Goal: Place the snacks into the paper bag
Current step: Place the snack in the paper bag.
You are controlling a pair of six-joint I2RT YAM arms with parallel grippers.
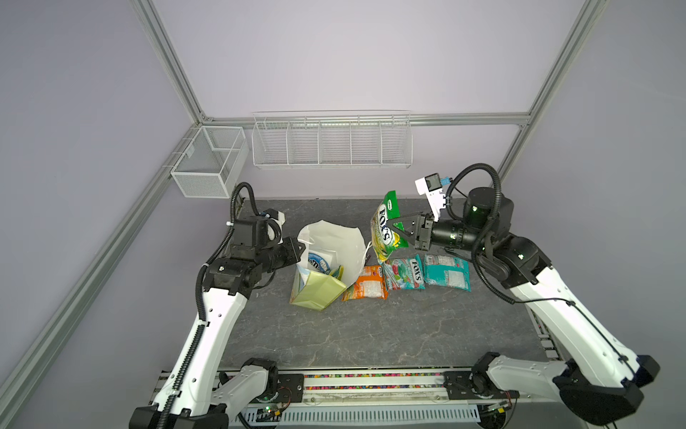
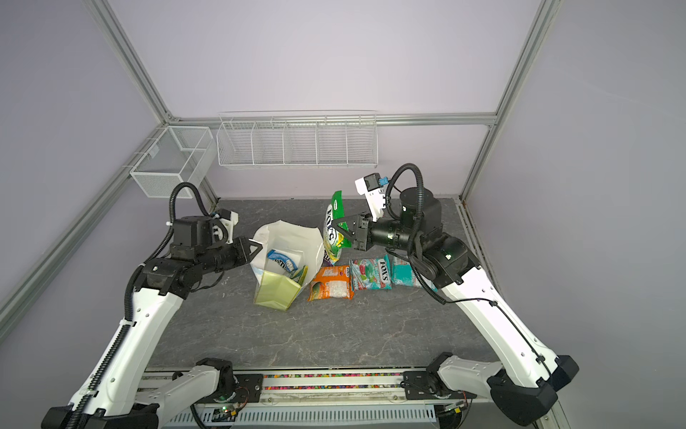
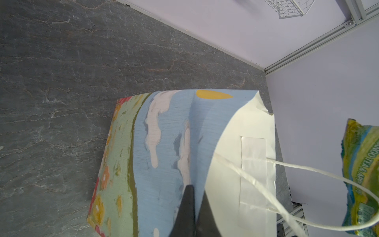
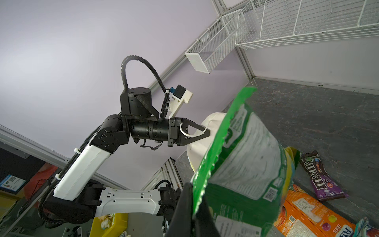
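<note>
The paper bag (image 1: 336, 237) (image 2: 287, 237) (image 3: 164, 143) stands open left of the table's middle, with a blue M&M's pack (image 1: 319, 262) inside. My left gripper (image 1: 301, 243) (image 3: 196, 189) is shut on the bag's left rim. My right gripper (image 1: 394, 227) (image 4: 193, 195) is shut on the green FOX'S pouch (image 1: 386, 223) (image 2: 334, 223) (image 4: 246, 164), which hangs in the air just right of the bag. On the table below lie an orange pouch (image 1: 365, 288), a teal-red FOX'S pouch (image 1: 404, 273), a teal pouch (image 1: 447, 273) and a brown-purple M&M's pack (image 4: 322, 178).
A white wire rack (image 1: 332, 143) hangs on the back frame and a mesh basket (image 1: 209, 161) on the left side frame. The dark stone-look table (image 1: 371, 334) ends at a rail along the front, and aluminium posts stand at the back corners.
</note>
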